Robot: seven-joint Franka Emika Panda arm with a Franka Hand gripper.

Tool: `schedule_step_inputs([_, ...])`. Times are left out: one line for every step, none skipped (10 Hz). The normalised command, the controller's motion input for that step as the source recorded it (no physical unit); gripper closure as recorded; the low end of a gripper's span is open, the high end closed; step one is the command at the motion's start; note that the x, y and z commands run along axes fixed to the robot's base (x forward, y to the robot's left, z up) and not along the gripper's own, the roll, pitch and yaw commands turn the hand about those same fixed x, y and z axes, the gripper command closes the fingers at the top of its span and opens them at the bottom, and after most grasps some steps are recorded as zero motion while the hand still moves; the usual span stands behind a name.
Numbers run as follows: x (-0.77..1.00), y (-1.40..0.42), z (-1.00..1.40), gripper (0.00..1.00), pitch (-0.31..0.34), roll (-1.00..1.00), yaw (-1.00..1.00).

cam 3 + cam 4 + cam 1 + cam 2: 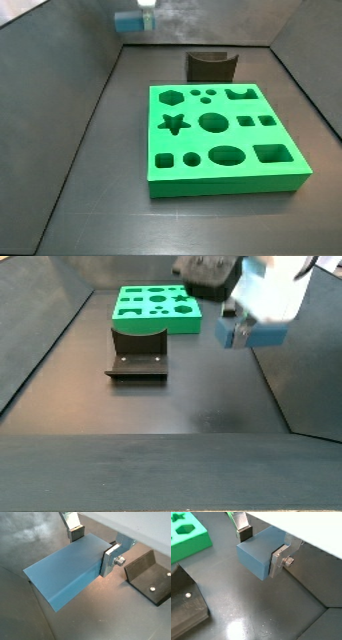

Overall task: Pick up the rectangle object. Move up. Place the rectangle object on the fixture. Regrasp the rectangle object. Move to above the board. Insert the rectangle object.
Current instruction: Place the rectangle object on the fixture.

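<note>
The tool [94, 546] pinches the blue block [67, 572] clear of the floor, with the fixture [148, 577] beside it; an off-centre grip could let the block tilt or slip when set down.

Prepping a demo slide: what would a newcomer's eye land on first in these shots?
Probably the bright green board with its shaped holes, lying mid-floor in a side view. Next, the gripper clamping the blue rectangle object, which fills both wrist views and hangs above the floor. The dark fixture stands just in front of the board, empty.
</note>
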Motion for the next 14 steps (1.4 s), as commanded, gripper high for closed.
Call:
schedule_step_inputs([-0.03, 0.0, 0.98, 1.0, 0.062, 0.08, 0.0])
schedule_step_inputs([-0.03, 0.0, 0.84, 1.0, 0.067, 0.09, 0.0])
schedule_step_inputs([-0.02, 0.0, 0.69, 1.0, 0.071, 0.09, 0.01])
schedule_step_inputs([-0.01, 0.0, 0.5, 1.0, 0.078, 0.08, 0.01])
schedule_step_inputs([0.0, 0.0, 0.35, 1.0, 0.082, 0.07, 0.02])
schedule_step_inputs([1.0, -0.56, -0.18, 1.0, -0.025, -0.04, 1.0])
schedule_step_inputs([1.0, -0.56, -0.22, 1.0, -0.021, -0.04, 1.0])
schedule_step_inputs([1.0, -0.52, -0.22, 1.0, -0.024, -0.04, 1.0])
schedule_step_inputs([1.0, -0.44, -0.18, 1.0, -0.027, -0.05, 1.0])
schedule_step_inputs([1.0, -0.42, -0.17, 1.0, -0.029, -0.05, 1.0])
schedule_step_inputs([1.0, -0.38, -0.17, 1.0, -0.032, -0.06, 1.0])
schedule_step_inputs([1.0, -0.35, -0.16, 1.0, -0.034, -0.06, 1.0])
schedule_step_inputs([1.0, -0.32, -0.15, 1.0, -0.037, -0.07, 1.0])
schedule_step_inputs([1.0, -0.29, -0.14, 1.0, -0.038, -0.08, 1.0])
